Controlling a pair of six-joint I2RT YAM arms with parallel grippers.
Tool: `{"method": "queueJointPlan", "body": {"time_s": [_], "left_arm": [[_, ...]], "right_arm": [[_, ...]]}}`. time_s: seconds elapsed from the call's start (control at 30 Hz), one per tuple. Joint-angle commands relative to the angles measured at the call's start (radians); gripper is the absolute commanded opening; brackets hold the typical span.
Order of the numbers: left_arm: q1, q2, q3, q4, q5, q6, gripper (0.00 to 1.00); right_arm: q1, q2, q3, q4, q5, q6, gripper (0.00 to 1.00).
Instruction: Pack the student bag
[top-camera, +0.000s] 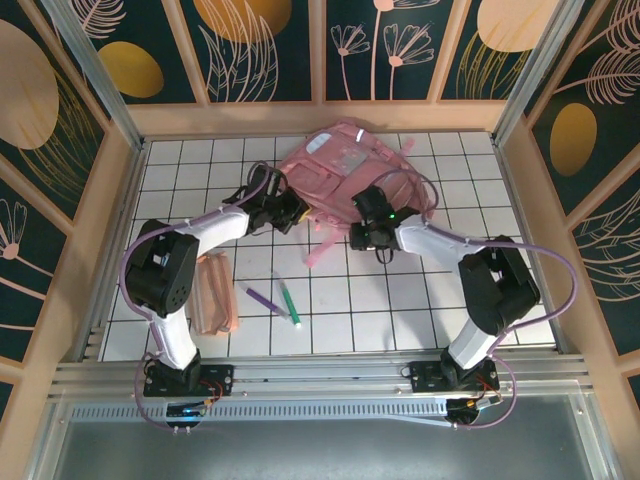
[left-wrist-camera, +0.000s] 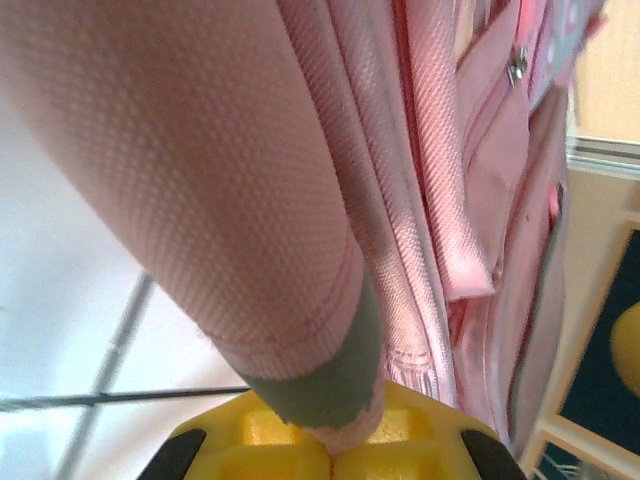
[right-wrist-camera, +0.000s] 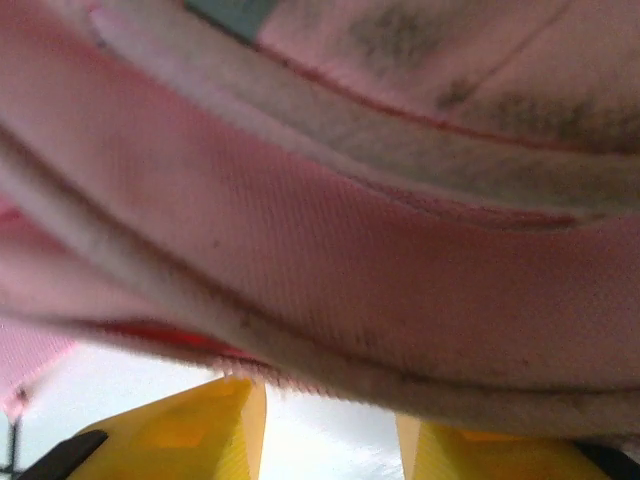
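Grip work on student bag (top-camera: 345, 165) at far middle of table (top-camera: 430, 300), apparently readying its opening: pinching a grey-trimmed fabric edge tight in left gripper (left-wrist-camera: 335, 445) to anchor it; holding right gripper (right-wrist-camera: 330, 400) parted under another rim, seemingly for a second hold; leaving pens (top-camera: 289, 302) toward near edge, unpacked.

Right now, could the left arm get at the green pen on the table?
Probably not straight away: the left gripper is shut on the student bag. The green pen lies uncovered on bare tiles nearby, so letting go first should do.
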Motion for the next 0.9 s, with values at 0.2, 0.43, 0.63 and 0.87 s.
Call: {"method": "queueJointPlan", "body": {"time_s": [0.2, 0.43, 0.63, 0.87], "left_arm": [[-0.085, -0.054, 0.032, 0.063, -0.01, -0.27, 0.0], [-0.097, -0.056, 0.029, 0.081, 0.023, -0.312, 0.0], [-0.105, -0.073, 0.031, 0.099, 0.032, -0.334, 0.0], [-0.105, -0.072, 0.027, 0.114, 0.082, -0.356, 0.0]], "right_arm": [[0.143, -0.177, -0.018, 0.057, -0.093, 0.095, 0.45], [0.195, -0.085, 0.011, 0.078, 0.211, 0.333, 0.49], [0.23, 0.006, 0.068, 0.148, 0.279, 0.401, 0.49], [0.269, 0.111, 0.114, 0.208, 0.41, 0.404, 0.49]]}}
